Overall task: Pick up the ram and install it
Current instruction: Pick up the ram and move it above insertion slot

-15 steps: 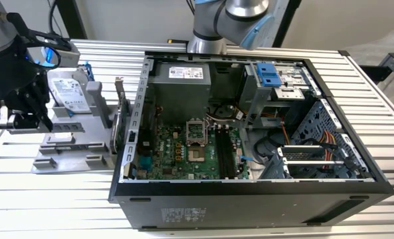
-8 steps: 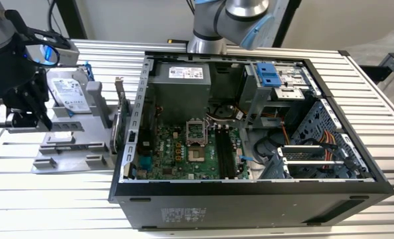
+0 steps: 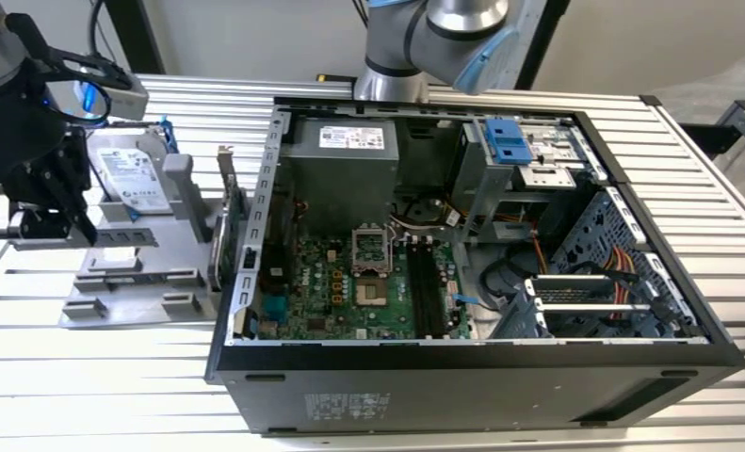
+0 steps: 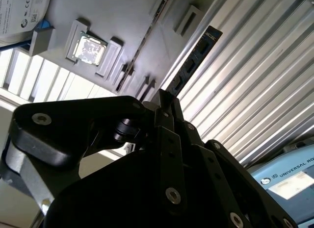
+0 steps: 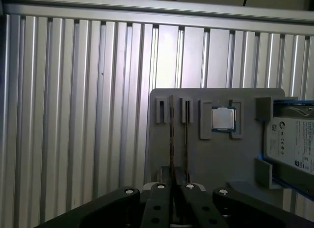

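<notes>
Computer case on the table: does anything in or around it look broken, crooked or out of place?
Nothing looks broken or spilled. The computer case lies open on its side. Its black memory slots look empty; the ram is outside, at the gripper.

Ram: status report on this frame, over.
Gripper shut on the ram. Ram at the gray holder, outside the computer case. Hard drive on same holder, apart from it.

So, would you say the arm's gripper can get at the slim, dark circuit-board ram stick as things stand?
Yes: the gripper already holds the slim dark ram stick, with nothing between them.
</notes>
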Robot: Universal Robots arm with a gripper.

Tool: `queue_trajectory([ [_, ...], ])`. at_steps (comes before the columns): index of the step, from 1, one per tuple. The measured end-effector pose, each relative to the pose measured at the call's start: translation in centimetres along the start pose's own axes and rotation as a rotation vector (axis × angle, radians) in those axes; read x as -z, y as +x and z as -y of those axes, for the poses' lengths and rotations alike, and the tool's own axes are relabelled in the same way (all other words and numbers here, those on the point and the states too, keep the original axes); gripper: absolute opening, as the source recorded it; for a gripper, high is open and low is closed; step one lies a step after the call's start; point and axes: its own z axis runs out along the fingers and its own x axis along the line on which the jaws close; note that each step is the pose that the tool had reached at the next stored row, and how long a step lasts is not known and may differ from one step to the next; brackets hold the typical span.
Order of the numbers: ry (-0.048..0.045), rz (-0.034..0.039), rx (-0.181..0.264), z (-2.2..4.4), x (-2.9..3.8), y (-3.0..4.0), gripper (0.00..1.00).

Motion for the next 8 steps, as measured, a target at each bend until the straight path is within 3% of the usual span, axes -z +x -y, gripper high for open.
queue_trajectory([
  [8,0.0,0.0,0.0,-0.02,0.46,-0.01,0.0],
])
